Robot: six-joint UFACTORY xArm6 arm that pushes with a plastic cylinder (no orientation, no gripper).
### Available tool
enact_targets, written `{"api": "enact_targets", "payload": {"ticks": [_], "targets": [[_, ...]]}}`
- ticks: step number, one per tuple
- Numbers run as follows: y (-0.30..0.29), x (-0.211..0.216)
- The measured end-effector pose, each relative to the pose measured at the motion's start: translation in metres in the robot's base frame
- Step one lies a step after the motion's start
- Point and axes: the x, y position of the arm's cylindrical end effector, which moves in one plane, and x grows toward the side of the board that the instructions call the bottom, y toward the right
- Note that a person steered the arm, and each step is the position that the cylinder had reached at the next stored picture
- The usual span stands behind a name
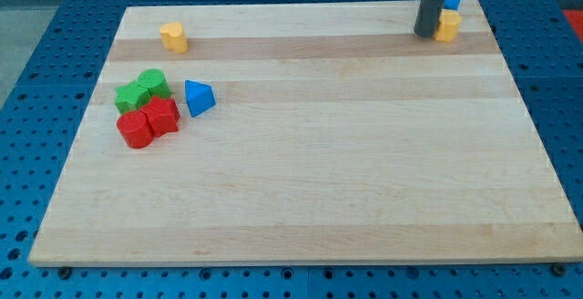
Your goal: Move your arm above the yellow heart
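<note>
The yellow heart (174, 36) lies near the board's top left. My tip (425, 33) rests on the board at the top right, far to the right of the heart. It stands just left of a yellow block (447, 26), with a blue block (452, 1) behind that one, partly hidden by the rod.
A cluster sits at the left: two green blocks (143, 89), a red cylinder (135, 129), a red block (163, 116) and a blue triangle (199, 97). The wooden board (328, 153) lies on a blue perforated table.
</note>
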Motion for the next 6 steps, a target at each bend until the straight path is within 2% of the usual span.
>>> {"api": "enact_targets", "payload": {"ticks": [2, 4, 6], "targets": [[-0.007, 0.000], [-0.096, -0.003], [-0.180, -0.037]]}}
